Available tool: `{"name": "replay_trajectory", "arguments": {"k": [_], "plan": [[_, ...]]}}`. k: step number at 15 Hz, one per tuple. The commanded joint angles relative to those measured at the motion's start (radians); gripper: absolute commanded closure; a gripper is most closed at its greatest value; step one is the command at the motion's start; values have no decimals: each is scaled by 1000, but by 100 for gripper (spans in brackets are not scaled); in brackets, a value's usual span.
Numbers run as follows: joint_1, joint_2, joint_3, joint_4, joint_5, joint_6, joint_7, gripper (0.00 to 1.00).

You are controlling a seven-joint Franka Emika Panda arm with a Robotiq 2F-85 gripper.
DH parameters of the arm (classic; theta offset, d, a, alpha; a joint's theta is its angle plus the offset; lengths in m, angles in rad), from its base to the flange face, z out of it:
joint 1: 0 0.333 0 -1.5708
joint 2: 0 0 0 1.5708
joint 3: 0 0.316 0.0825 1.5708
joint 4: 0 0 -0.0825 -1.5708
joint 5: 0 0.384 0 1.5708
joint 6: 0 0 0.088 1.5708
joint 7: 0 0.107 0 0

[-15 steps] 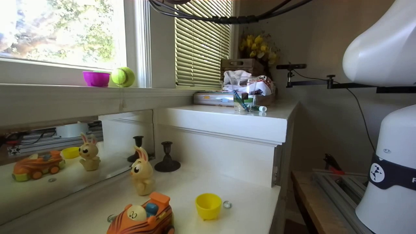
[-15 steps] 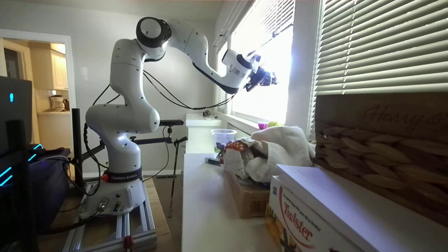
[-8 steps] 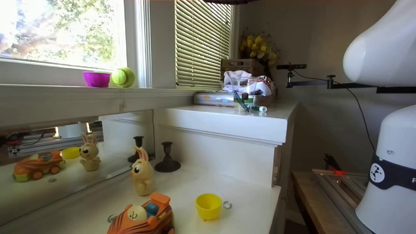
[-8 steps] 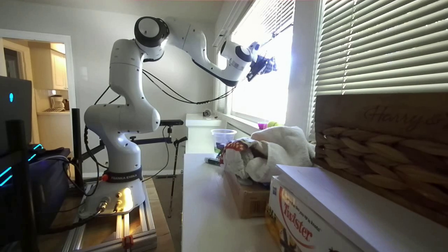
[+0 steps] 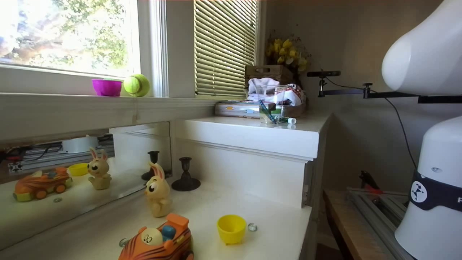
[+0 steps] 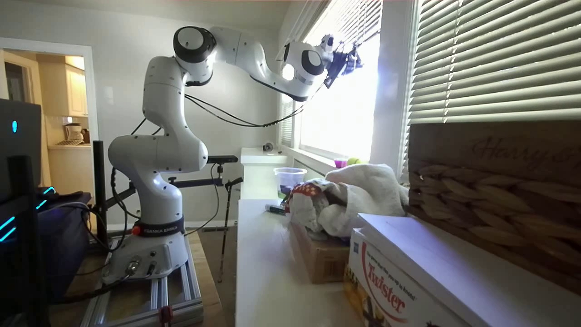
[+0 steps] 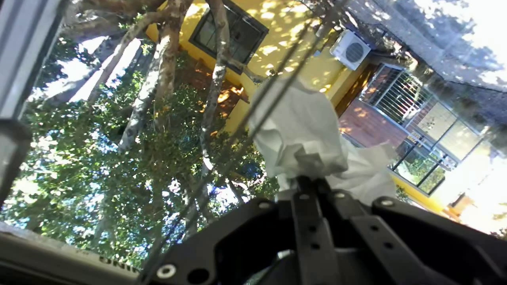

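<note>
My gripper (image 7: 311, 184) is shut on a crumpled white tissue or cloth (image 7: 301, 126) in the wrist view. The white material spreads out beyond and beside the fingertips. In an exterior view my gripper (image 6: 353, 62) is raised high in front of the bright window (image 6: 340, 122). There the white material cannot be made out against the glare. Through the glass the wrist view shows trees and a yellow building outside. Thin blurred cords (image 7: 237, 138) cross that view close by, and a window frame (image 7: 29, 51) stands at its left edge.
Below are a yellow cup (image 5: 231, 231), an orange toy car (image 5: 158, 242), a rabbit figure (image 5: 158, 198) and a candle holder (image 5: 185, 180). A purple bowl (image 5: 107, 87) and tennis ball (image 5: 136, 85) sit on the sill. White cloths (image 6: 363, 195) and a Twister box (image 6: 390, 281) lie on the ledge.
The arm's wrist and my gripper have risen and tilted up in front of the window. The cables at the top of an exterior view have gone out of frame. The toys have not moved.
</note>
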Motion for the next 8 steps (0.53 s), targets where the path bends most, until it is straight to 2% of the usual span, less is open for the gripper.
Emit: {"name": "replay_trajectory", "arguments": {"k": [1,8], "plan": [[-13,-49,-1,-24,71,-16,-47,99],[-10,-56,12,-102,66,-34,-71,99]]}}
